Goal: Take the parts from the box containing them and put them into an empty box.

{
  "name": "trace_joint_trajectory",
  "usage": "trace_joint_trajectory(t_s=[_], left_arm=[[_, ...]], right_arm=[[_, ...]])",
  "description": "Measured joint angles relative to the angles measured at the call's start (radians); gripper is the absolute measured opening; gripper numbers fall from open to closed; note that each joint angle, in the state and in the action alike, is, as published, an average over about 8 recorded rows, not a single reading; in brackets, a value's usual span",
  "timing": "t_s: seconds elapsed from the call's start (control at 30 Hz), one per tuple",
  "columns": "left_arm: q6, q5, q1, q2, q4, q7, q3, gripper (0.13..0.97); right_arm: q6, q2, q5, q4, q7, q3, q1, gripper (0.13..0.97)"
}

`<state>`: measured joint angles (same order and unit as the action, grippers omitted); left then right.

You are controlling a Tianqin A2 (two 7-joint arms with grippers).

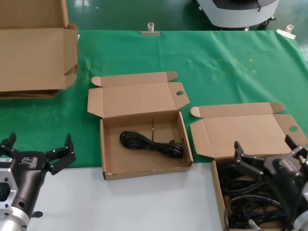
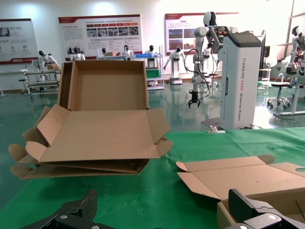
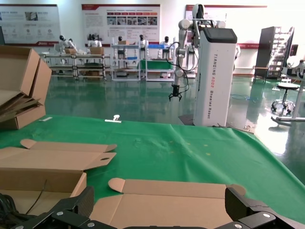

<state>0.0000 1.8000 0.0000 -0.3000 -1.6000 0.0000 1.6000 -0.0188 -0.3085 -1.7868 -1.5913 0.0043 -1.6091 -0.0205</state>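
Note:
Two shallow brown mailer boxes lie open on the green cloth. The middle box (image 1: 109, 144) holds one coiled black cable (image 1: 151, 143). The right-hand box (image 1: 217, 185) holds several tangled black cables (image 1: 243, 202); its lid (image 1: 240, 130) lies folded back. My right gripper (image 1: 263, 144) hovers open just above that right box, nothing between its fingers; in the right wrist view the gripper (image 3: 159, 195) faces the lid (image 3: 181, 202). My left gripper (image 1: 40, 142) waits open and empty at the front left, beside the middle box (image 2: 224, 214); its own camera shows the gripper (image 2: 163, 200) over bare cloth.
Large plain cartons (image 1: 33, 57) are stacked at the back left, also seen from the left wrist as cartons (image 2: 95, 124). The bare white tabletop (image 1: 144, 202) runs along the front. Metal clips (image 1: 150, 30) hold the cloth at the far edge.

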Motion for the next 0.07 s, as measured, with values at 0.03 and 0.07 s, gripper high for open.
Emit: trace_joint_trajectory(t_s=[0.03, 0.07], left_arm=[[0.0, 0.0, 0.0, 0.0, 0.0, 0.0, 0.0, 0.966], [0.0, 0.0, 0.0, 0.0, 0.0, 0.0, 0.0, 0.966]], right_arm=[[0.0, 0.0, 0.0, 0.0, 0.0, 0.0, 0.0, 0.965], [0.0, 0.0, 0.0, 0.0, 0.0, 0.0, 0.0, 0.965]])
